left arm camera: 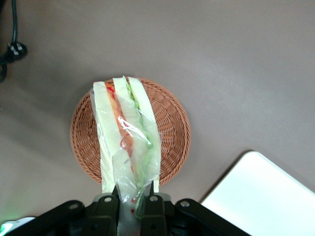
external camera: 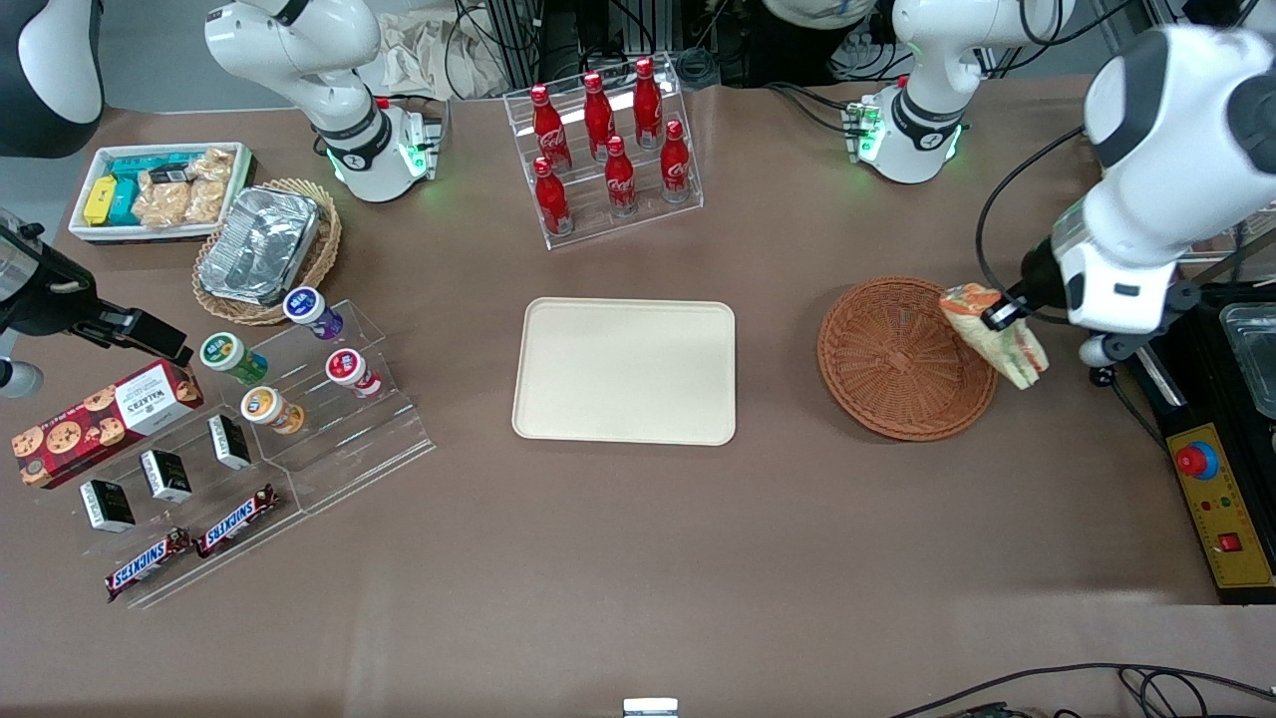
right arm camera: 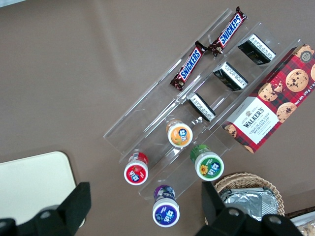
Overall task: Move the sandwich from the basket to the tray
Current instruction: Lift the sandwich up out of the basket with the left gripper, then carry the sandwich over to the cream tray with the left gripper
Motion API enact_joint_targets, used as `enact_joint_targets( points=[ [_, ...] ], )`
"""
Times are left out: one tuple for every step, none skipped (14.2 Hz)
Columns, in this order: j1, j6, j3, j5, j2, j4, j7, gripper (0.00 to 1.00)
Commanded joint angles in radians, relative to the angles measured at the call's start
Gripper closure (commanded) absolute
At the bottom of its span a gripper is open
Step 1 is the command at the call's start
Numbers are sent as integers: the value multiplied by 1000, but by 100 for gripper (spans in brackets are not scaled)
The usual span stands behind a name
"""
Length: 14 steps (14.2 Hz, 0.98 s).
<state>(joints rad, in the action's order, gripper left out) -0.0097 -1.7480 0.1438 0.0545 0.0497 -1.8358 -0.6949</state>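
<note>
We were looking at a robotics lab staged as a small shop counter: the gripper point(external camera: 1000, 317) hung over a brown-covered table point(external camera: 638, 558), with an emergency-stop control box point(external camera: 1221, 509) just beside it, loose cables point(external camera: 558, 40) well away past the cola bottle rack point(external camera: 605, 150), and snack-filled acrylic display steps point(external camera: 299, 429) far toward the parked arm's end
</note>
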Motion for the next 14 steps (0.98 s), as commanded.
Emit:
enact_joint_targets(
  points=[
    [13, 64, 5, -8, -14, 81, 75, 100],
    [13, 76, 5, -8, -13, 86, 93, 100],
    [11, 97, 5, -7, -8, 87, 115, 100],
    [10, 111, 10, -7, -1, 87, 133, 100],
    [5, 117, 11, -7, 4, 87, 141, 100],
    [-1, 119, 14, -5, 2, 87, 144, 100],
    [-13, 117, 20, -5, 1, 87, 143, 100],
    [-38, 117, 22, -2, 1, 86, 138, 100],
    [-47, 117, 25, 2, -5, 86, 137, 100],
    [-68, 117, 40, -2, -13, 86, 131, 100],
    [-108, 116, 42, -7, -30, 89, 109, 100],
    [-133, 105, 42, -11, -34, 89, 66, 100],
    [-142, 101, 46, -10, -40, 95, 51, 100],
    [-169, 101, 62, -13, -45, 110, 58, 100]
  ],
)
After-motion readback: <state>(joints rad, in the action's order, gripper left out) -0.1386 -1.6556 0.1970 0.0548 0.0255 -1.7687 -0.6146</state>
